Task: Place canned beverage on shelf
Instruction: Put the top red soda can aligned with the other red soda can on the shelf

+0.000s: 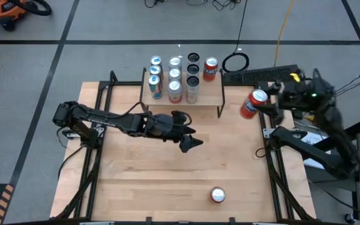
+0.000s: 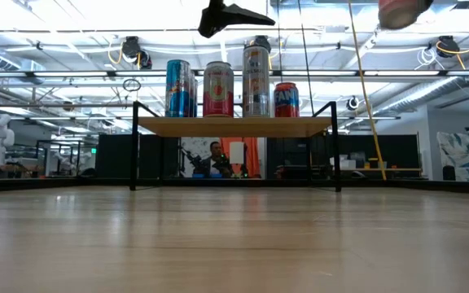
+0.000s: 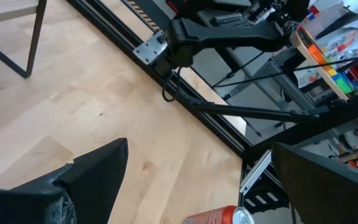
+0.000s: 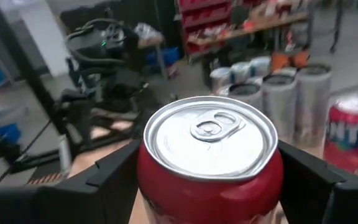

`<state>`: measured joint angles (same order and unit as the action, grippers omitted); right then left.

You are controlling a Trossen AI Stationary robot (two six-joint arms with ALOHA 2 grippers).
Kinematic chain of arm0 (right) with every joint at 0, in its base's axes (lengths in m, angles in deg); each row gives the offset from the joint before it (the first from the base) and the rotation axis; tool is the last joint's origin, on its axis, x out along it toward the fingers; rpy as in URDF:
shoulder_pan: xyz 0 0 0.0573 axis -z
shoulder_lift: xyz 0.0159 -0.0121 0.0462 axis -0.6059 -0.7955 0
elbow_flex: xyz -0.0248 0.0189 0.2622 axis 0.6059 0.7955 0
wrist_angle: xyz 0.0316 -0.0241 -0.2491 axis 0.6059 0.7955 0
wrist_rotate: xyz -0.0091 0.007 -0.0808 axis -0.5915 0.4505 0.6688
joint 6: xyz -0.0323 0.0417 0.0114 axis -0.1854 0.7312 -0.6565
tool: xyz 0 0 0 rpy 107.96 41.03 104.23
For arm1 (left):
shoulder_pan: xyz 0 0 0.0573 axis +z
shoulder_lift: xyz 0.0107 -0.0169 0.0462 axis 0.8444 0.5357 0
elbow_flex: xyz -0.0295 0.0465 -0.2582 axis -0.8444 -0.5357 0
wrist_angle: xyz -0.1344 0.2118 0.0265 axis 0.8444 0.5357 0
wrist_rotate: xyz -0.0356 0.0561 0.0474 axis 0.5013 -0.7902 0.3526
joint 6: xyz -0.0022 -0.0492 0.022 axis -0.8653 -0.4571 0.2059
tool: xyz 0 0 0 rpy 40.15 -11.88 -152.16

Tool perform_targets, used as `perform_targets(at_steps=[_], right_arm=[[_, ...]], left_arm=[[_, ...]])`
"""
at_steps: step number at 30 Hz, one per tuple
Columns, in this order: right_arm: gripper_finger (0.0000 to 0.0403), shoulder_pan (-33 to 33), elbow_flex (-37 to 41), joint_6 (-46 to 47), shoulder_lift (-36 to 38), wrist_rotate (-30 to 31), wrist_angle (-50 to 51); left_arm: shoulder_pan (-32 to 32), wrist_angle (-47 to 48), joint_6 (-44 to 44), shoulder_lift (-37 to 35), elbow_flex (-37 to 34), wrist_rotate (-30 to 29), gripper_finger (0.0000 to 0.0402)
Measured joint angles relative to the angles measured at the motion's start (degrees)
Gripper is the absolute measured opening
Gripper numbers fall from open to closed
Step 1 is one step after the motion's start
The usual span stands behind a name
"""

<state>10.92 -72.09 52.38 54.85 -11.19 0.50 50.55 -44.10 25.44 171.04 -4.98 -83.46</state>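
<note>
The shelf [image 1: 208,94] stands at the table's far middle on thin black legs and carries several cans, among them a red Fanta can [image 1: 210,67]; it also shows in the low view [image 2: 234,126]. My right gripper [image 1: 266,104] is shut on a red can [image 1: 252,104], raised in the air just right of the shelf; only the can's lower end shows in the low view [image 2: 401,10]. My left gripper [image 1: 191,143] is open and empty, raised over the table's middle in front of the shelf. A second red can [image 1: 217,195] stands on the table near its front edge. My right gripper pinches the red can between its two fingers, one on each opposite side of the can's wall just below the top rim [image 4: 146,177]. The fingers [image 4: 309,180] come from the table's right side. The can is lifted clear of the table, tilted, its silver top [image 4: 210,137] toward the wrist.
The shelf's right half has bare wood between the cans and its right legs [image 1: 220,106]. A black keyboard [image 1: 267,75] and a cable loop [image 1: 235,61] lie beyond the far right corner. Bare tabletop [image 1: 149,175] lies in front of the shelf.
</note>
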Motion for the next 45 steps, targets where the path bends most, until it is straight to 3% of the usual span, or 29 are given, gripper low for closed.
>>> perform_targets(at_steps=[4,8,16,22,27,45], right_arm=[[0.0283,-0.01,10.33,0.46,0.47,3.30,-17.71],[0.0283,0.03,17.05,1.08,-4.51,3.42,-34.09],[0.0283,0.07,14.47,-0.30,-20.65,-1.02,-47.72],[0.0283,0.08,7.33,-3.18,-31.22,-5.55,-47.15],[0.0283,0.66,2.21,-5.50,-35.80,-6.11,-47.03],[0.0283,2.46,2.49,-10.59,-42.16,-10.54,-41.35]], left_arm=[[0.40,-0.14,-0.15,0.00,0.00,0.28,0.0400],[0.38,-0.22,-0.19,0.00,0.00,0.21,0.0400],[0.29,0.11,-0.62,0.00,0.00,0.11,0.0400],[0.29,0.49,-0.59,0.00,0.00,-1.06,0.0400],[0.29,1.42,-0.61,0.02,0.00,-1.72,0.0400],[0.29,1.55,-0.56,0.02,0.00,-2.67,0.0400]])
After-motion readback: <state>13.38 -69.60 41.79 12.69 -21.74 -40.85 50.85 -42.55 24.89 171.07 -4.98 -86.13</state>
